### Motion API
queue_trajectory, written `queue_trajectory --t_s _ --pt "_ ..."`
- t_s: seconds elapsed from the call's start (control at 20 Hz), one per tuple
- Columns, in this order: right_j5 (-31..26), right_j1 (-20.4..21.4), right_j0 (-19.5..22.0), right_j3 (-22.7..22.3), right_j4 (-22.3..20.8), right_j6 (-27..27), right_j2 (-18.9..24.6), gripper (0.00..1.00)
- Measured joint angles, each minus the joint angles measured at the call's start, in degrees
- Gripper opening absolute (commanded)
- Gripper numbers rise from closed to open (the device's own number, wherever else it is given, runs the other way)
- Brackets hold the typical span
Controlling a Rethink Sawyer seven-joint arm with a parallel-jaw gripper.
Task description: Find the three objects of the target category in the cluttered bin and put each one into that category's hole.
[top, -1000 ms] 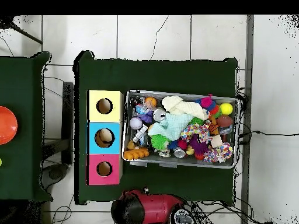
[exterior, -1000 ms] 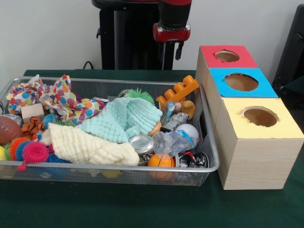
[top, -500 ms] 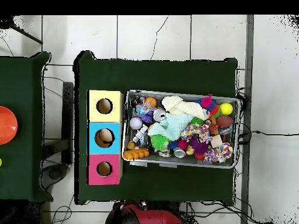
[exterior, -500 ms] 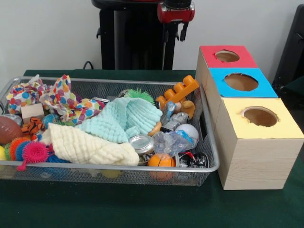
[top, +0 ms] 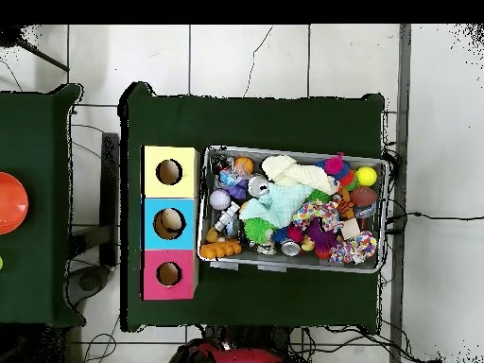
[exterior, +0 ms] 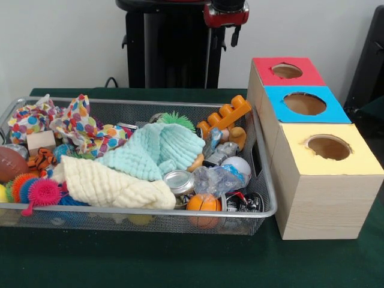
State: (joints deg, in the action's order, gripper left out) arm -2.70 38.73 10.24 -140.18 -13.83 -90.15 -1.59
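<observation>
1. Mesh bin [exterior: 264, 211] full of clutter: cream cloth [exterior: 111, 186] at front, mint cloth [exterior: 157, 150] behind it.
2. Three-hole box [exterior: 324, 180] just right of bin.
3. Gripper [exterior: 226, 15] high behind bin; finger state: open.

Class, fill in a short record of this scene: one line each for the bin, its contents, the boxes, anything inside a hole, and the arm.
bin: wire mesh, on green table
contents: cream cloth, mint cloth, orange toy, small basketball, football
boxes: red, blue, yellow, in a row beside bin
inside holes: something tan in blue box's hole
arm: drawn back; gripper at top edge
</observation>
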Motion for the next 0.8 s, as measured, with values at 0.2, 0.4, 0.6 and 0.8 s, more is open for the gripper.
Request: queue_trajectory --t_s 0.2,0.4,0.6,0.8 --pt "0.0 -3.1 -0.3 1.5 0.0 0.0 0.0 1.0" --pt "0.0 -6.4 -0.7 3.9 0.0 0.0 0.0 1.0" --pt "0.0 -8.9 -0.8 6.1 0.0 0.0 0.0 1.0" --pt "0.0 -9.9 -0.8 7.6 0.0 0.0 0.1 1.0"
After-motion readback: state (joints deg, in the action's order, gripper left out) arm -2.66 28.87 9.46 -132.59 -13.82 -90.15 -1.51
